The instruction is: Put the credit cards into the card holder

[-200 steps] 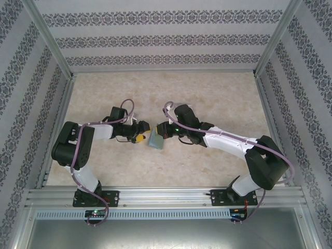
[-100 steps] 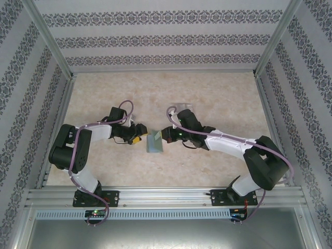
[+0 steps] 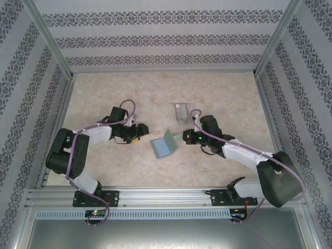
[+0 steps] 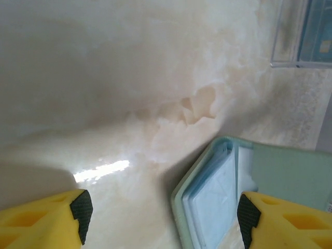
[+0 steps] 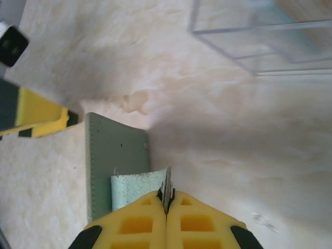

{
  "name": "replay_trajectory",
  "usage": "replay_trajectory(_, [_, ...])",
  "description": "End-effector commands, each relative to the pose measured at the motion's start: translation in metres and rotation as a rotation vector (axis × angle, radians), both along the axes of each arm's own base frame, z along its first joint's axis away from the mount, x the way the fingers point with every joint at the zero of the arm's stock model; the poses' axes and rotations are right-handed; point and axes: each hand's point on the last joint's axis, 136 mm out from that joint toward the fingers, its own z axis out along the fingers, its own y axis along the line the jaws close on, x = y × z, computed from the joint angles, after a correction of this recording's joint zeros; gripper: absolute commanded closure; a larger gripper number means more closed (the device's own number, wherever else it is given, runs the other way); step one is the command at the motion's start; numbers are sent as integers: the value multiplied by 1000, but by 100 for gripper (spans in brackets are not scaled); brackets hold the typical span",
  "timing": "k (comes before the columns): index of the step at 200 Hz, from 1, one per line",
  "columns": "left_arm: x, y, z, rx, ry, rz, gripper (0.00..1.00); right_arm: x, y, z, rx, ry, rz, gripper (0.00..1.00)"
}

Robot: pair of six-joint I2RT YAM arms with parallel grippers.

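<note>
As R end effector (image 5: 167, 196) drew back clamped on a flap, card holder (image 3: 165, 146) opened on tabletop (image 3: 104, 93), pockets exposed; L end effector (image 4: 164, 211) wide, empty; credit cards (image 4: 315, 31) prob. in clear stand (image 5: 244, 52) behind.

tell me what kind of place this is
Likely a robot test cell, not a home: grey patterned wall panels in a bare aluminium frame, a beige marbled tabletop, and two arms bolted to a metal rail, the right end effector pinching a sage-green folding wallet.
</note>
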Motion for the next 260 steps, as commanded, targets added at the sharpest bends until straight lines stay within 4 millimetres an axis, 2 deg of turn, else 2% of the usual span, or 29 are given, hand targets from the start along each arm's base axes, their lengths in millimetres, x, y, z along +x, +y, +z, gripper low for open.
replay_trajectory(1, [0,-7,5,17,-41,-39,25,-3,-13,-2,19,19,-39,100])
replay_trajectory(47, [-5,-29,-5,14,-29,-99,32,-12,-41,-24,-23,65,-109,100])
replay_trajectory(87, [-9,-72,9,-80,-91,-192,33,-19,-41,-34,-9,92,-118,100])
replay_trajectory(100, [-12,-83,14,-61,-138,-241,34,-19,-41,-35,-11,92,-120,100])
replay_trajectory(122, [-15,-90,15,-38,-177,-272,43,-20,-42,-36,-16,91,-122,100])
replay_trajectory(140, [-17,-93,18,-67,-185,-283,56,-20,-43,-37,-19,92,-123,100])
replay_trajectory(151, [-17,-94,19,-76,-186,-285,58,-21,-43,-38,-22,93,-120,100])
replay_trajectory(164, [-17,-96,21,-86,-184,-289,55,-21,-43,-38,-25,93,-118,100])
replay_trajectory(179, [-17,-96,24,-96,-184,-284,39,-21,-41,-35,-30,85,-107,100])
replay_trajectory(192, [-15,-95,28,-95,-192,-270,34,-22,-39,-33,-41,75,-99,100])
replay_trajectory(239, [-2,-74,43,-101,-233,-166,31,-22,-37,-26,-49,53,-86,100])
replay_trajectory(260, [1,-69,58,-148,-277,-133,22,-23,-32,-20,-54,42,-63,100])
